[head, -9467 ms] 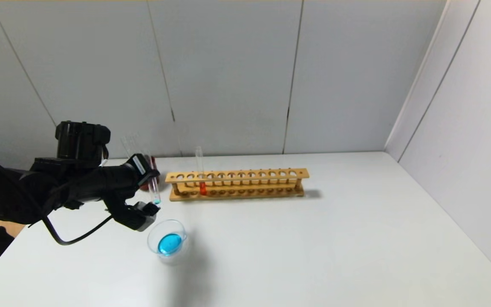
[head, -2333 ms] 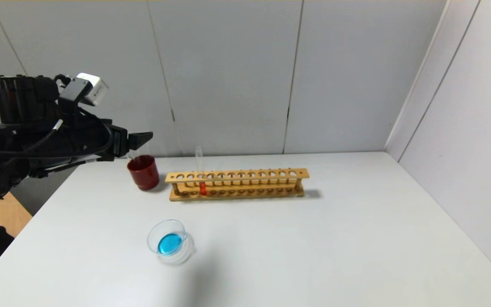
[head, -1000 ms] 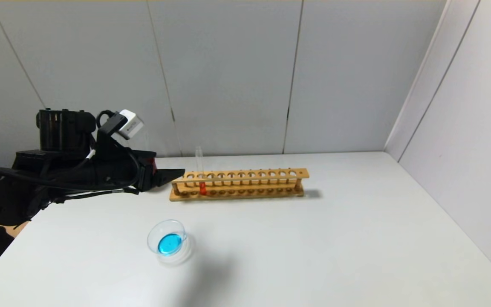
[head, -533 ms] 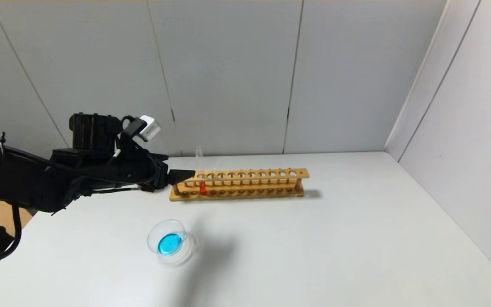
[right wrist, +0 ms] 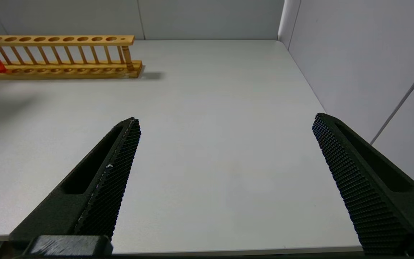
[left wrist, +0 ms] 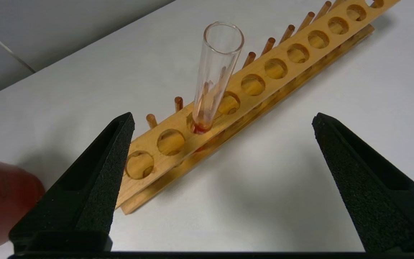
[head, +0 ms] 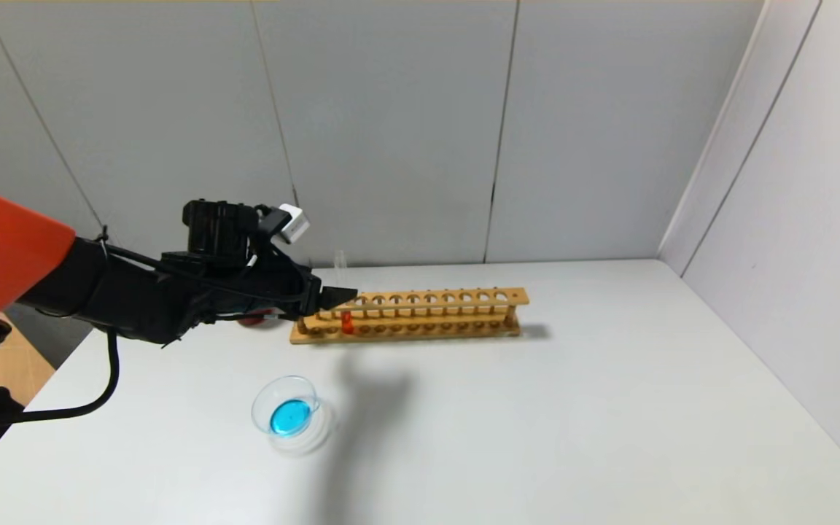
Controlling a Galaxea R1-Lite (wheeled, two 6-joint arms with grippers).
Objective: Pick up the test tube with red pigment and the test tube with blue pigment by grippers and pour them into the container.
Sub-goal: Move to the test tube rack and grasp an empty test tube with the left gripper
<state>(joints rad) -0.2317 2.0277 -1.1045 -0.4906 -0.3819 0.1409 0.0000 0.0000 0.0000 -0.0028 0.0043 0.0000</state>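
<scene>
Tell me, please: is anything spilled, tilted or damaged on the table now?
Nothing stands out. The test tube with red pigment stands in the wooden rack, the blue liquid stays inside the container, and the table shows no spill. The open left gripper is near the tube.

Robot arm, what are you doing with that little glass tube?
The left gripper is open and reaching toward the test tube with red pigment, which stands upright in the wooden rack. It hasn't grabbed it yet. The container on the table already holds blue liquid. The right gripper waits open, off to the side.
</scene>
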